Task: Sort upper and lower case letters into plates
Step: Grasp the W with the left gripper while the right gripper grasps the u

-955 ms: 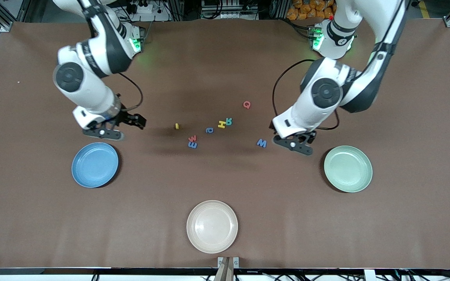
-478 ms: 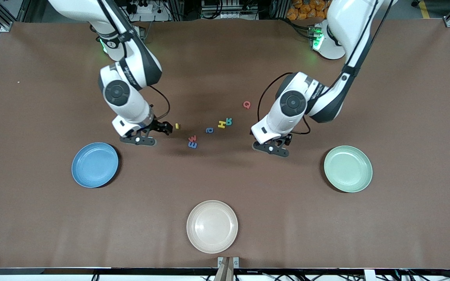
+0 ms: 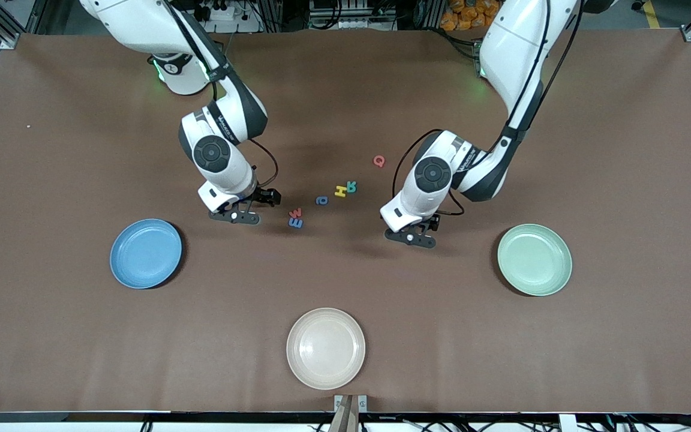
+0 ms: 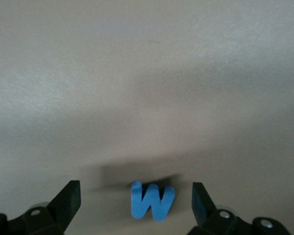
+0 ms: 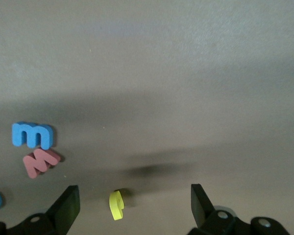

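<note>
Blue W (image 4: 152, 199) sits centred between my left gripper's (image 4: 136, 201) spread fingers; right gripper (image 5: 135, 205), likewise apart, brackets the yellow letter (image 5: 116, 204).

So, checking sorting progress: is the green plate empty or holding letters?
Empty: the green plate shows only its bare inside, with no letters in it.

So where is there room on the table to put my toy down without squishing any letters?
Bare cloth lies between the blue plate and the cream plate, and between the cream plate and the green plate. It is crowded mid-table: the letters lie between the open right gripper, over a yellow letter, and the open left gripper, over a blue W.
</note>
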